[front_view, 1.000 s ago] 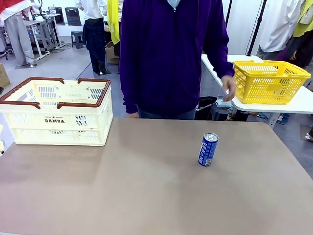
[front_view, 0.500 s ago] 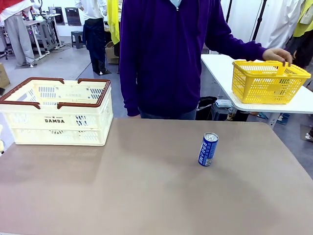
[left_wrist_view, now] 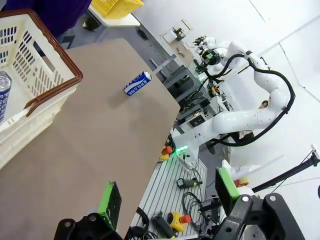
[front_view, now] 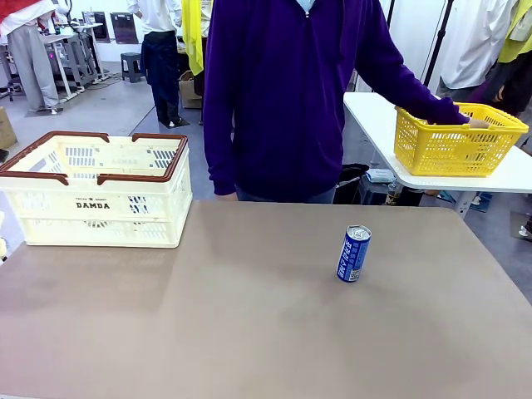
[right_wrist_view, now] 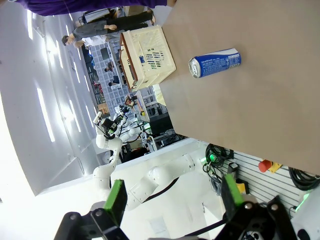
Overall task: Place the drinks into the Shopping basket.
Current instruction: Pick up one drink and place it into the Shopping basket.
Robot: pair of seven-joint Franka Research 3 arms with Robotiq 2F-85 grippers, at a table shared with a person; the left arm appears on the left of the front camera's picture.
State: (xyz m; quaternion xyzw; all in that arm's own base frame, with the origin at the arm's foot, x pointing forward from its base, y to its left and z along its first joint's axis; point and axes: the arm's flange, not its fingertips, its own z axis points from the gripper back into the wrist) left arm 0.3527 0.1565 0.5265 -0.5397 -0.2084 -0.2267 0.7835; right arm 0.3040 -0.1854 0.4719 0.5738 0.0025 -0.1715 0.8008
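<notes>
Brown tabletop [front_view: 249,332], with a person in a purple top [front_view: 283,100] standing at its far edge. To picture right, a yellow mesh basket [front_view: 453,143] rests on a white side table [front_view: 517,178]; a black stool [front_view: 131,63] stands far behind.

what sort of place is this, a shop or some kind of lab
Probably a robotics lab staged as a shop: a white robot arm on a slotted metal base, a red stop button beside it, and the Shopping basket on a plain table.
</notes>
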